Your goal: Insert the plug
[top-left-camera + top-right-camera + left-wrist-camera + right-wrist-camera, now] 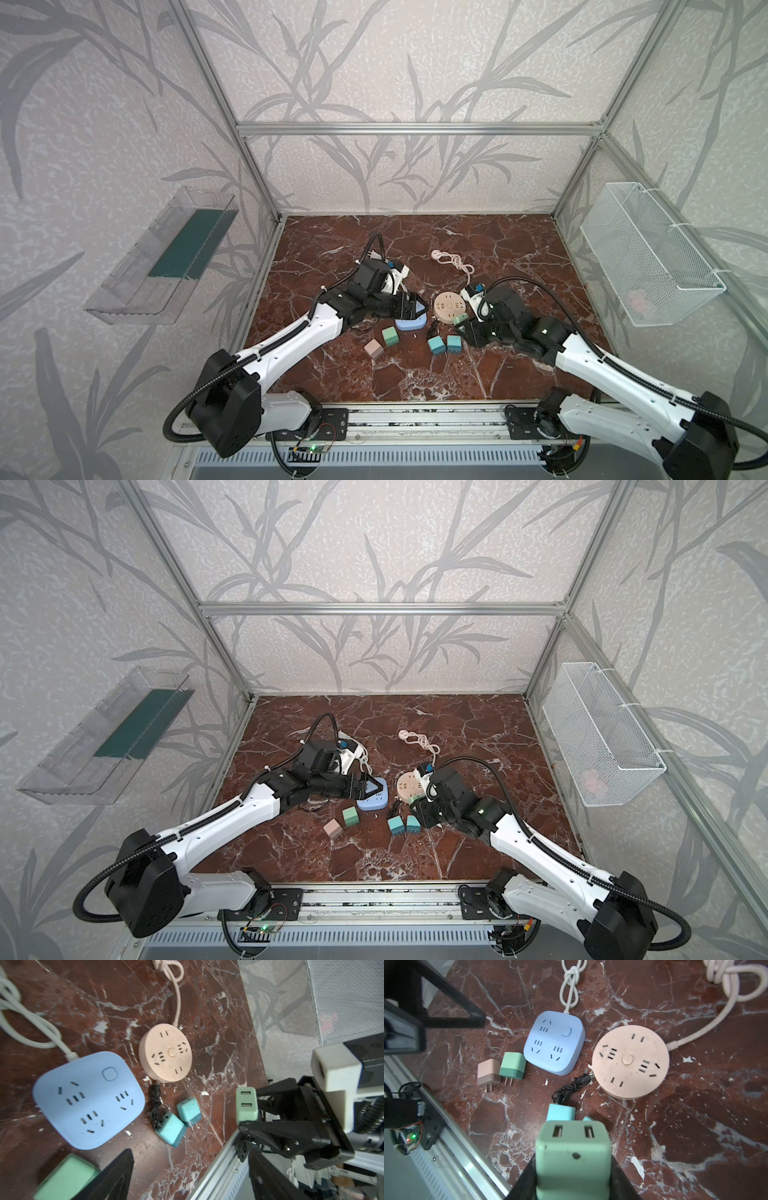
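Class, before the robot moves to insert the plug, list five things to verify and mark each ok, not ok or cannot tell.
1. Green charger clamped in right end effector: ok.
2. Its prongs visible and straight: cannot tell.
3. Pink round socket slots unoccupied: ok.
4. Blue socket slots unoccupied: ok.
5. Left end effector open, off the pink socket: ok.
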`<act>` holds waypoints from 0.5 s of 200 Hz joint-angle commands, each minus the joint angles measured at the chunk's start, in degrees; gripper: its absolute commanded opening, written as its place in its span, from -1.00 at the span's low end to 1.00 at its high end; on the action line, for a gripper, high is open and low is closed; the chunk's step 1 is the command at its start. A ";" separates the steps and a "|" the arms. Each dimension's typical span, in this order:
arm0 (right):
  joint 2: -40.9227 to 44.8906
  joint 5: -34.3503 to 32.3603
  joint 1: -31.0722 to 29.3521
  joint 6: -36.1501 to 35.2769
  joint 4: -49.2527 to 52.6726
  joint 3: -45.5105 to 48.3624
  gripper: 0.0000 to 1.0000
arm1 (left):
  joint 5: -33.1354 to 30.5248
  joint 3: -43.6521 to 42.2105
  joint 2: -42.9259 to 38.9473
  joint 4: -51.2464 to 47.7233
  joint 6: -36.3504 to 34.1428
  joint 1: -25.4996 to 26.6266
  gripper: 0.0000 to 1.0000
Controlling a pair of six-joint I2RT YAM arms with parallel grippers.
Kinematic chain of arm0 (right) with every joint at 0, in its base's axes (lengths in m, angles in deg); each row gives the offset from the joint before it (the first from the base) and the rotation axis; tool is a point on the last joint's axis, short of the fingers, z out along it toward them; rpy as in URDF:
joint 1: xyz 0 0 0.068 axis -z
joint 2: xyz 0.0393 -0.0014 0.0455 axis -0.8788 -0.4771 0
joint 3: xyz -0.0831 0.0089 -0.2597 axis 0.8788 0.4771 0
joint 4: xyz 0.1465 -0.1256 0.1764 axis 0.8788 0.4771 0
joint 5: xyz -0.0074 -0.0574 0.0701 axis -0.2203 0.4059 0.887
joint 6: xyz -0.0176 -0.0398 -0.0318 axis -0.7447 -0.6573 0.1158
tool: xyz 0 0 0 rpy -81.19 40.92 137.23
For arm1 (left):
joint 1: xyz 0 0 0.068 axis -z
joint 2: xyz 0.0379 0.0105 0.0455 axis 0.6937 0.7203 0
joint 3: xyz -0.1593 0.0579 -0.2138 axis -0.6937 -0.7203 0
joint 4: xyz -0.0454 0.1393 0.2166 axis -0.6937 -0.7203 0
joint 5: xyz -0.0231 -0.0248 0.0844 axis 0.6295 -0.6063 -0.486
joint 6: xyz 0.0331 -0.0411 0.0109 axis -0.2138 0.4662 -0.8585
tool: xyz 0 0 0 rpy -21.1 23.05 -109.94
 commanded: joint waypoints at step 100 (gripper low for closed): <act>-2.89 -0.97 -7.51 -6.07 -5.48 -4.29 -1.00 | 12.67 0.23 5.52 8.91 7.41 2.08 0.40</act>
